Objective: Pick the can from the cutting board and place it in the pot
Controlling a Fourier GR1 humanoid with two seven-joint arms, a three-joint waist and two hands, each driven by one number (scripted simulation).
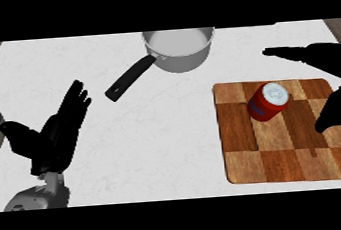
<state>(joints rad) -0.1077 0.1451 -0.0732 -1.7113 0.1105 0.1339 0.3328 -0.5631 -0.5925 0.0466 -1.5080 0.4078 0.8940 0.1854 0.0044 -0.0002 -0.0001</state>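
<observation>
Reaching with fingers spread apart, the right hand (332, 83) flanks the red can (269, 101) on the cutting board (280, 154), ready to grasp; the pot (178, 49) waits beyond; left hand (56, 132) rests open.

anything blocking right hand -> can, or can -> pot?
Nothing visible. The right hand is open beside the can on the cutting board, with bare board between. From can to pot there is only bare counter; the pot's handle points down and to the left.

We are holding our left hand (56, 130) open at the lower left, fingers straight. Our right hand (333, 70) is spreading open at the right edge.
</observation>
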